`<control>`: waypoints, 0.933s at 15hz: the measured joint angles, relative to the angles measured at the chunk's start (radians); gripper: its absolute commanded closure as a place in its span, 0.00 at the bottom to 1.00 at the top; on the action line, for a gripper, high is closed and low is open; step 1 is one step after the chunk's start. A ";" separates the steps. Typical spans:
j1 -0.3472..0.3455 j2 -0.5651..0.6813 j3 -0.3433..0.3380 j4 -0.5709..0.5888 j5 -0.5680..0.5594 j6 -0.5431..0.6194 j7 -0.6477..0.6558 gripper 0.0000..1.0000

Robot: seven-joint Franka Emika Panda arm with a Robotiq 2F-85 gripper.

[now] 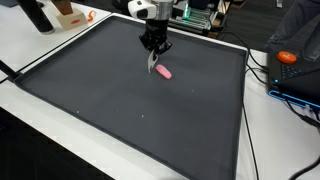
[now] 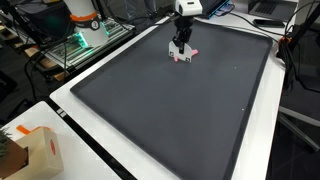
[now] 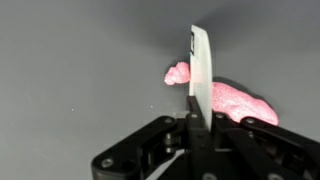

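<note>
Your gripper [image 3: 197,112] has its black fingers pinched shut on a thin, flat white blade [image 3: 201,60] that stands straight out past the fingertips. A knobbly, soft-looking pink lump [image 3: 238,100] lies just beyond them on the smooth dark grey mat [image 3: 70,60]. It shows on both sides of the blade.

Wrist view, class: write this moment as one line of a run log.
claw: shut on white blade | blade: pointing down at pink lump | contact: cannot tell | surface: dark mat
</note>
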 measured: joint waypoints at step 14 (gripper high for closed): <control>0.003 -0.222 0.026 -0.092 -0.077 -0.043 0.136 0.96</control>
